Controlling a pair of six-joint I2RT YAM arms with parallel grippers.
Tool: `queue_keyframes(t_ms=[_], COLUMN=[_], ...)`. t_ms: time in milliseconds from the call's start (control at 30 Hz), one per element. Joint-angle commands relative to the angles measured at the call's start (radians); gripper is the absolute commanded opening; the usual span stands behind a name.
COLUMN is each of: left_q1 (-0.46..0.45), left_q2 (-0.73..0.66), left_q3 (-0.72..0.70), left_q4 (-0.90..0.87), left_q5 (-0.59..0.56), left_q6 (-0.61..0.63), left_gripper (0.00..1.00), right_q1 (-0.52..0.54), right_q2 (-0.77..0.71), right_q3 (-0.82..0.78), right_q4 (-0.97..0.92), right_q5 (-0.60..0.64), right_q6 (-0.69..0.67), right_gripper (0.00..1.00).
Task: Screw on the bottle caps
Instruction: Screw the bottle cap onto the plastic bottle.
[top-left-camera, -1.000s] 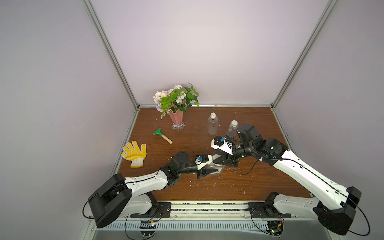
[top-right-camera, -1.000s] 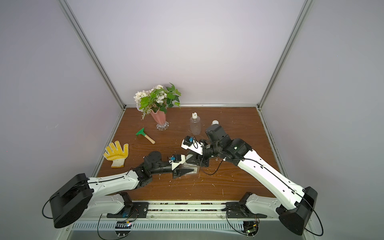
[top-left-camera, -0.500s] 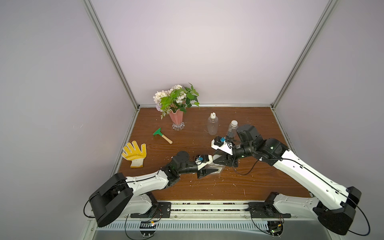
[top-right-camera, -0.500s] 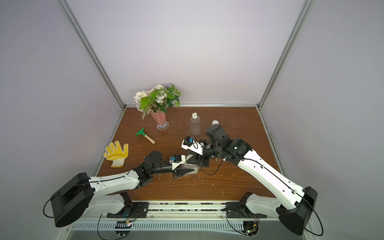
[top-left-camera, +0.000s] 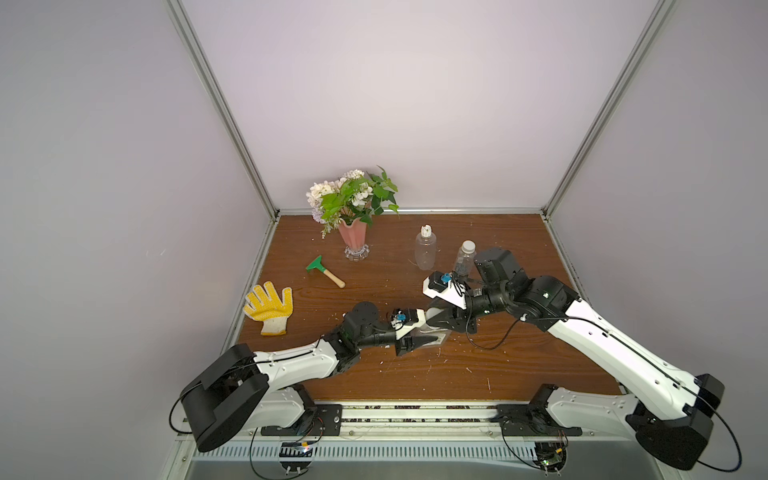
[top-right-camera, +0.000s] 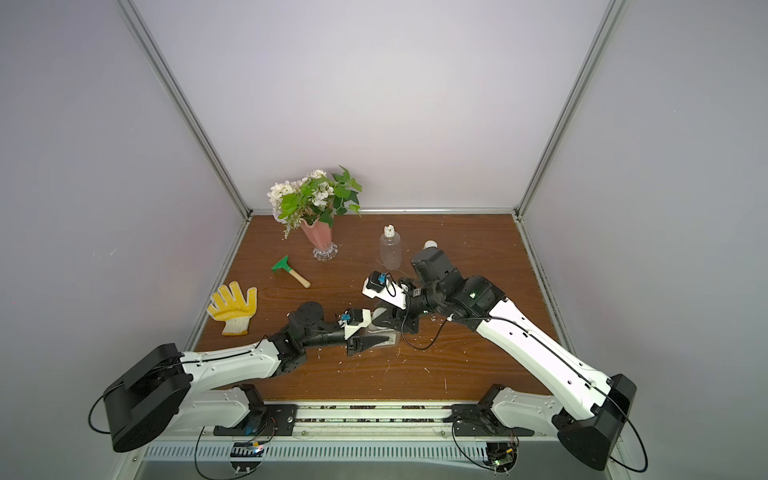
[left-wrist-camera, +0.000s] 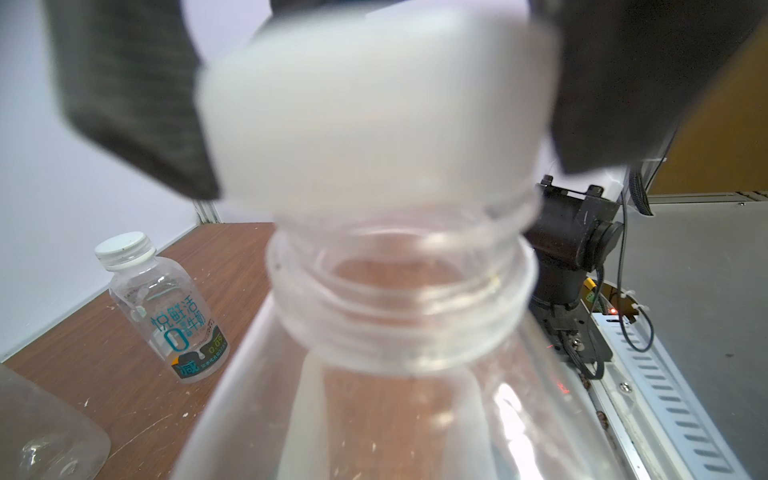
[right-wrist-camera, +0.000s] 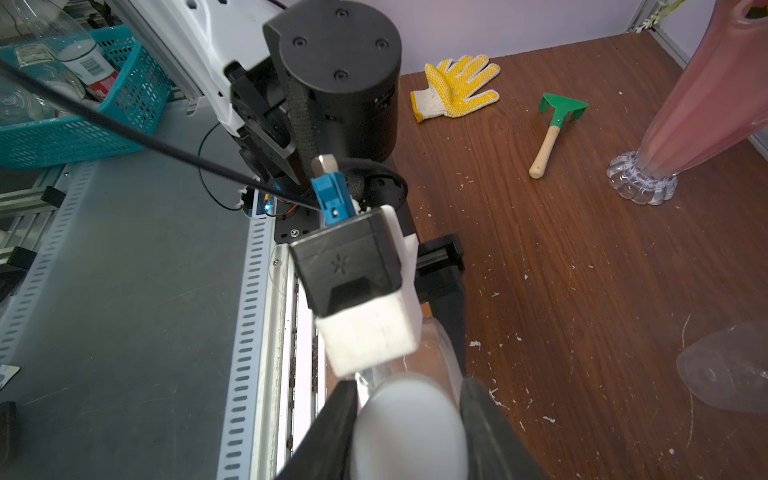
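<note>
Low over the table's front middle, my left gripper (top-left-camera: 419, 338) is shut on a clear bottle (top-left-camera: 434, 332) that lies tilted. My right gripper (top-left-camera: 440, 321) meets it from the right, shut on a white bottle cap (right-wrist-camera: 409, 428). In the left wrist view the cap (left-wrist-camera: 374, 104) sits askew over the bottle's mouth between dark fingers (left-wrist-camera: 133, 95), with the threaded neck (left-wrist-camera: 399, 291) bare below it. In both top views this cap shows between the grippers. Behind them stand a rounded bottle (top-left-camera: 425, 251) with a nozzle cap (top-left-camera: 424, 230) and a slim bottle (top-left-camera: 464, 259) with a flat cap (top-left-camera: 468, 246).
A pink vase of flowers (top-left-camera: 353, 241) stands at the back left. A green hand tool (top-left-camera: 324, 270) and a yellow glove (top-left-camera: 270, 307) lie on the left. White crumbs dot the wooden table (top-left-camera: 519, 365). A teal basket (right-wrist-camera: 83, 104) sits beyond the front rail.
</note>
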Motion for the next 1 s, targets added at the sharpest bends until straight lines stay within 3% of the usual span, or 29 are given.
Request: queue_keyframes(t_ms=[0, 367, 733, 967], left_q1=[0.017, 0.017, 0.018, 0.018], left_q2=[0.011, 0.024, -0.001, -0.016], left_q3=[0.024, 0.026, 0.023, 0.024], left_q4=[0.008, 0.01, -0.004, -0.008], left_q5=[-0.032, -0.032, -0.021, -0.023], left_q6=[-0.021, -0.024, -0.022, -0.021], left_gripper=[0.46, 0.46, 0.46, 0.46], right_q1=[0.019, 0.019, 0.02, 0.019], right_q2=[-0.027, -0.022, -0.053, -0.023], right_q3=[0.043, 0.056, 0.0, -0.009], right_q4=[-0.023, -0.042, 0.061, 0.031], right_q5=[-0.048, -0.036, 0.099, 0.03], right_q6=[0.008, -0.004, 0.004, -0.01], right_gripper=[0.4, 0.4, 0.41, 0.41])
